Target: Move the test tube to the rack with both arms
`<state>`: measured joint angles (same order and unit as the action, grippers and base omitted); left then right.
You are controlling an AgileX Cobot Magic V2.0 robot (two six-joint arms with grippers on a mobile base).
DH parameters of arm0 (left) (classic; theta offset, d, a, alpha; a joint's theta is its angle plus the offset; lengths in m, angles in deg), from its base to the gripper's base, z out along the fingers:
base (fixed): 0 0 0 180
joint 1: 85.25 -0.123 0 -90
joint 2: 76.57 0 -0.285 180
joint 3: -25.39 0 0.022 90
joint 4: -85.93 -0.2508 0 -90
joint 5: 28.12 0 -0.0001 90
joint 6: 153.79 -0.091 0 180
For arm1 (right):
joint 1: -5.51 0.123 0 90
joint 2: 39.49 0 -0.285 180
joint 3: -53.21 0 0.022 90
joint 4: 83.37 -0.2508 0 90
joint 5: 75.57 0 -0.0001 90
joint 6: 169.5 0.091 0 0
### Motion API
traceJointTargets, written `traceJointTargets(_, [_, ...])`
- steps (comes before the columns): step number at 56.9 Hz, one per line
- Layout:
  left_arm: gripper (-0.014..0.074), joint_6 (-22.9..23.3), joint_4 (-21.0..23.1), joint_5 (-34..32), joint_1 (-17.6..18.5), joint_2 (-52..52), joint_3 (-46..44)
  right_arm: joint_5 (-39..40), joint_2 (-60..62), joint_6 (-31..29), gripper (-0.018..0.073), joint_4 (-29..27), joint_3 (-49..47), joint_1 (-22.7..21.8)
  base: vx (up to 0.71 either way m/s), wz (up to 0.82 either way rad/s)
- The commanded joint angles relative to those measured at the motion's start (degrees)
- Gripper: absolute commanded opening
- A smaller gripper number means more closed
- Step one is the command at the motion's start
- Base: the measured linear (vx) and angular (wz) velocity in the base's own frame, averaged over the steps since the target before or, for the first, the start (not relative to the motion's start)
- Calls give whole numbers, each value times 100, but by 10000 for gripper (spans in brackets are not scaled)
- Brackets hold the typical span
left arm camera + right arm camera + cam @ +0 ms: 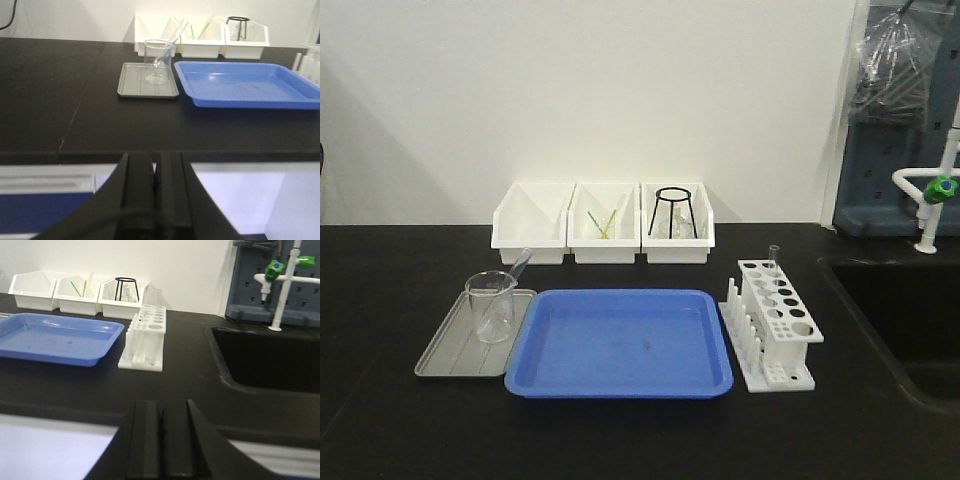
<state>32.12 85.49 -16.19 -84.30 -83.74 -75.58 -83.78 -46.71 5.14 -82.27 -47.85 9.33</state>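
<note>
A slender clear test tube (519, 267) (175, 33) leans in a glass beaker (491, 305) (157, 62) on the grey tray at the left, its open rim pointing up and to the right. The white rack (780, 312) (148, 327) stands at the right of the blue tray, and another clear tube (774, 258) (158, 296) stands upright in a back hole. My left gripper (156, 162) is shut and empty, hanging in front of the counter's edge. My right gripper (161, 407) is also shut and empty, short of the counter. Neither arm appears in the front view.
A grey tray (445, 350) and a large blue tray (620, 340) lie side by side. Three white bins (605, 240) line the back wall, the right one holding a black wire stand (673, 210). A sink (900, 310) with a tap (932, 195) is at the right.
</note>
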Motion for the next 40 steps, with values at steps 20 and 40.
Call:
traceJointTargets(20, [-7,29,44,-479,-15,86,-173,446,48,-54,-11,63,106,-28,44,7])
traceJointTargets(40, [-7,29,44,-479,-15,86,-173,446,48,-54,-11,63,106,-28,36,0])
